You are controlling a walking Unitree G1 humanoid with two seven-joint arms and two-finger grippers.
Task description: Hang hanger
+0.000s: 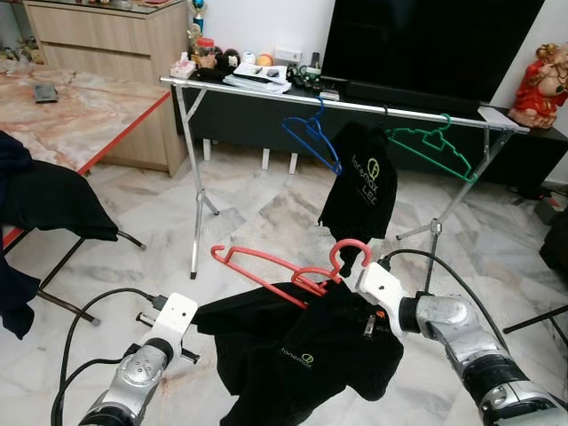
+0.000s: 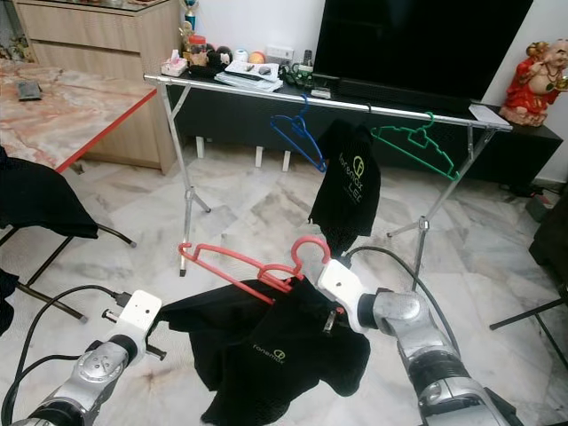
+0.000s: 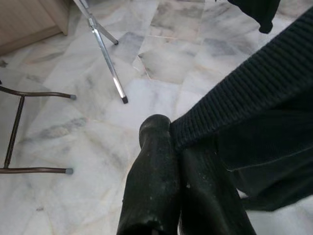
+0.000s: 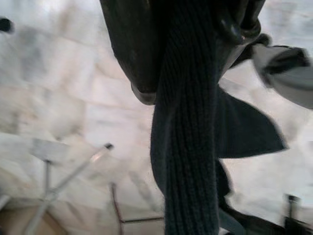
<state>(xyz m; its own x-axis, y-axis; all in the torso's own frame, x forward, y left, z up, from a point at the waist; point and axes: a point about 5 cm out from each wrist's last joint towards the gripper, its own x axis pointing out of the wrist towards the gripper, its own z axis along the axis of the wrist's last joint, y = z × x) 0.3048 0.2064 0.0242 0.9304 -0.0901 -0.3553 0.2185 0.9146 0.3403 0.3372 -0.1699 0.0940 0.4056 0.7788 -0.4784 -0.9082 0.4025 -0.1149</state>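
A red hanger (image 1: 263, 264) hangs in the air in front of me, partly threaded into a black shirt (image 1: 297, 351) with a yellow logo. My right gripper (image 1: 348, 273) is shut on the shirt's ribbed collar (image 4: 186, 127) just below the hanger's hook. My left gripper (image 1: 201, 325) is shut on the shirt's ribbed edge (image 3: 234, 103) at the left, with its fingertips (image 3: 156, 128) pinching the cloth. Beyond stands a metal clothes rack (image 1: 355, 104) carrying a blue hanger (image 1: 312, 140), a second black shirt (image 1: 359, 182) and a green hanger (image 1: 435, 146).
A marble table with a red edge (image 1: 124, 124) stands on the left, and a chair draped in dark cloth (image 1: 49, 209) sits in front of it. Behind the rack are a large TV (image 1: 426, 40), a low cluttered cabinet and a red statue (image 1: 541, 84). The rack's legs (image 1: 197, 209) spread over the marble floor.
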